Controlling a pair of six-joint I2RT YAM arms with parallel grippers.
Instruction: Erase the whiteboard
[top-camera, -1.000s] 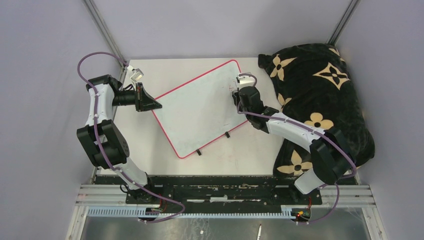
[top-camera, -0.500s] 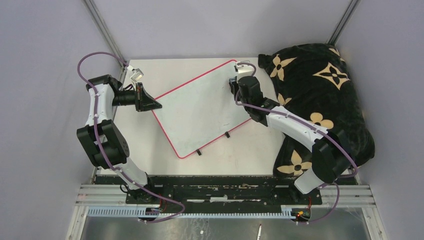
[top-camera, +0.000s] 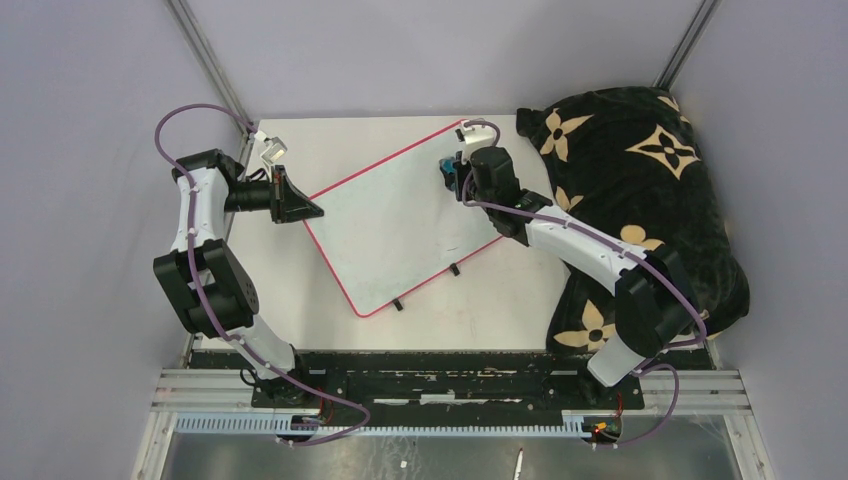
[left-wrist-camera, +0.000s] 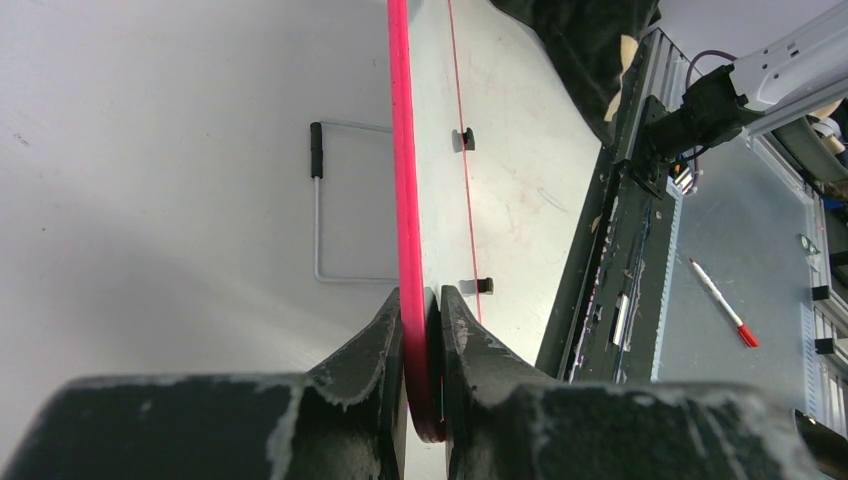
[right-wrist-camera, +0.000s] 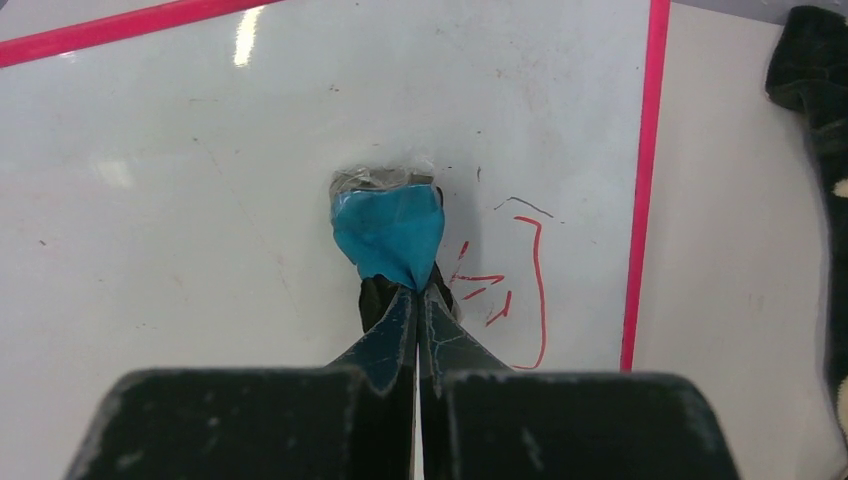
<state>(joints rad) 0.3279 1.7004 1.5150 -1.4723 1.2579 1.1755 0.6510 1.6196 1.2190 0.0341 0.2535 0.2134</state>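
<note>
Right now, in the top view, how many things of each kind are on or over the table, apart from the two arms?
whiteboard: 1
black clips on its edge: 2
blue cloth: 1
black flowered blanket: 1
Total: 5

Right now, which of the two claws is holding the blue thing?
The right gripper: it pinches the blue cloth, beside red marks on the whiteboard. The left gripper holds no cloth; it clamps the whiteboard's red edge.
</note>
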